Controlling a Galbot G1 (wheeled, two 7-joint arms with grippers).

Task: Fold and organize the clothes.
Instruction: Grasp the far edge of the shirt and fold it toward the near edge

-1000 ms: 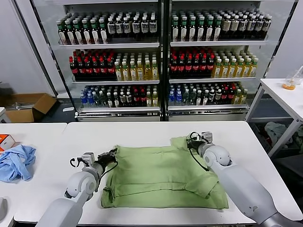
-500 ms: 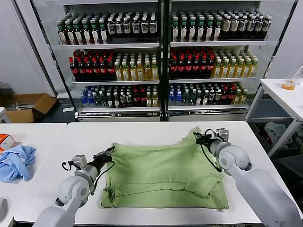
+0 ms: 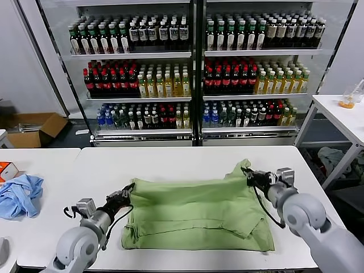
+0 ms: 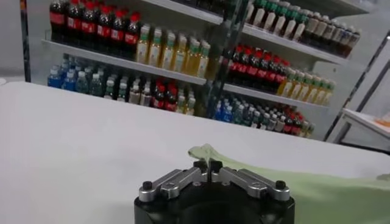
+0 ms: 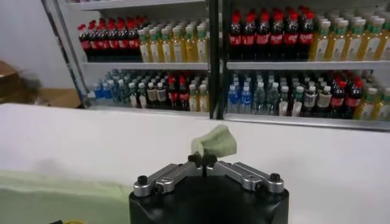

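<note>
The light green polo shirt (image 3: 196, 213) lies partly folded on the white table (image 3: 170, 162), its far edge lifted. My left gripper (image 3: 128, 191) is shut on the shirt's left far corner, which shows as a green tip (image 4: 204, 151) in the left wrist view above the gripper (image 4: 208, 165). My right gripper (image 3: 248, 174) is shut on the right far corner, pulled up into a peak (image 3: 243, 166); in the right wrist view a green flap (image 5: 214, 140) sticks out past the gripper (image 5: 202, 160). Collar, buttons and print are hidden.
A light blue cloth (image 3: 20, 193) and an orange box (image 3: 5, 169) lie on the table to the left. Drink fridges (image 3: 193, 68) stand behind the table. Another white table (image 3: 341, 114) stands at the right.
Both grippers have moved toward me and apart, still shut on the shirt's far corners. The shirt's far edge has been drawn nearer and stretched wider.
</note>
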